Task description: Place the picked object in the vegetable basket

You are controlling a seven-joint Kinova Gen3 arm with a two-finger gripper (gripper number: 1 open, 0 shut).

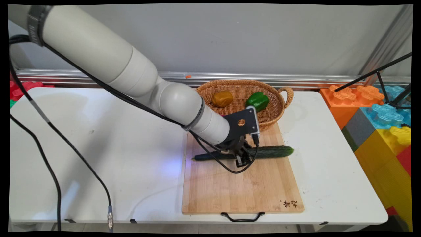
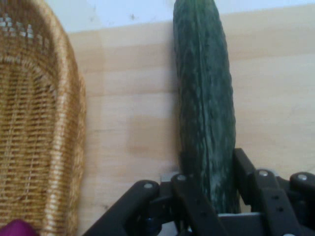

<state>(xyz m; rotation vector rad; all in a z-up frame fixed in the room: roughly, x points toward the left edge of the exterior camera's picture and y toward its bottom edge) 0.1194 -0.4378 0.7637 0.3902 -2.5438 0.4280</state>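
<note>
Hand view showed the black two-finger gripper (image 2: 209, 206) closed around the long dark green cucumber (image 2: 204, 113), its fingers (image 2: 197, 196) pressing the bumpy skin on either side near one part of the vegetable's length, while the rest of the cucumber ran away from the camera over pale wood. Beside it in that view curved the woven wall of the wicker basket (image 2: 34, 123).

From the main view, nearest the camera lay a black wire handle (image 1: 242, 217) at the front edge of the rectangular bamboo cutting board (image 1: 241, 187), which rested on the white tabletop (image 1: 98, 158). A burnt-in mark of a few dark characters (image 1: 289, 204) sat at the board's near right corner; I could not read it. Farther back, the cucumber (image 1: 276, 151) lay crosswise on the board, its right end reaching the board's right edge. The white arm (image 1: 131, 79) reached down from the upper left, wrist angled low toward the board, with the gripper (image 1: 242, 159) clamped on the cucumber's middle and black cables (image 1: 49, 125) trailing from the arm. Behind the board stood the oval basket (image 1: 279, 108) with a loop handle, touching the board's far edge; inside it sat an orange-brown bell pepper (image 1: 222, 98) and a green bell pepper (image 1: 257, 100). To the far right stood large coloured plastic building blocks (image 1: 378, 121).
</note>
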